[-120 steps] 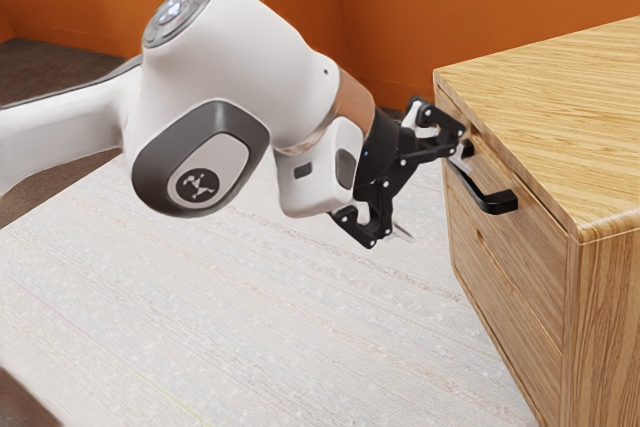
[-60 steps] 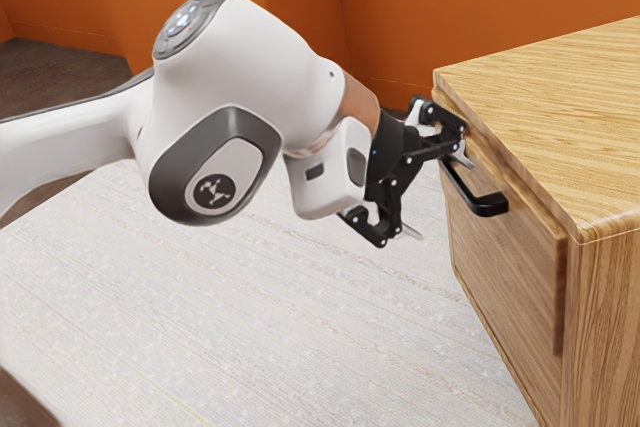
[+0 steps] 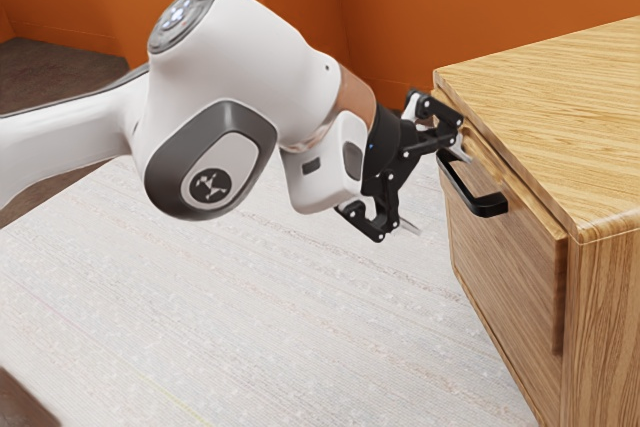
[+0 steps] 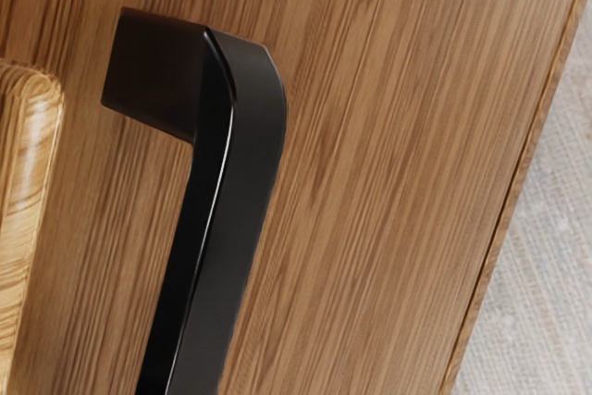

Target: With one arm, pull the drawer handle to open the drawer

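Note:
A light wooden cabinet stands at the exterior view's right. Its top drawer juts a little way out of the cabinet body. A black bar handle runs across the drawer front. My gripper is at the handle's far end and is open: the upper finger hooks against that end, while the lower finger hangs free over the floor. Seen from the wrist, the handle crosses the drawer's wood front close under the hand.
Pale carpet covers the floor in front of the cabinet, with orange walls behind. My white arm reaches in from the exterior view's left. A lower drawer front lies beneath the top one.
Over the past second the drawer slid out toward the exterior view's left, and the handle moved with it. In the last half second little has shifted.

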`<state>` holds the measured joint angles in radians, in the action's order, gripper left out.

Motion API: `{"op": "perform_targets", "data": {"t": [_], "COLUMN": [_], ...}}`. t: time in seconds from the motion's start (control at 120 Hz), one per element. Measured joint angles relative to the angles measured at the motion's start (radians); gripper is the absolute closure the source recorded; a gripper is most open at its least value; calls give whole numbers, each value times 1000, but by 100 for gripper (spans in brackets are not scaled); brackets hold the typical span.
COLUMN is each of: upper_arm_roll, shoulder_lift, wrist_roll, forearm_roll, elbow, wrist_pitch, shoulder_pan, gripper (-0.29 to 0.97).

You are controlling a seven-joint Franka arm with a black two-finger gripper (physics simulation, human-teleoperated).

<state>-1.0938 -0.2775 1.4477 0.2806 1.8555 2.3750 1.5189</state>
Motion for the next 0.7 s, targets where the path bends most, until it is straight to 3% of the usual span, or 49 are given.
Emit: {"op": "perform_targets", "data": {"t": [0.467,0.575,0.7], "upper_arm_roll": [5,119,226], "shoulder_lift": [3,-10,-37], "wrist_roll": [-2,-2,-3], "forearm_roll": [-10,-12,-10], "elbow": [38,52,88], "wrist_pitch": [-24,-26,-31], "shoulder_pan": [-22,-144,-264], "gripper": [0,15,8]}}
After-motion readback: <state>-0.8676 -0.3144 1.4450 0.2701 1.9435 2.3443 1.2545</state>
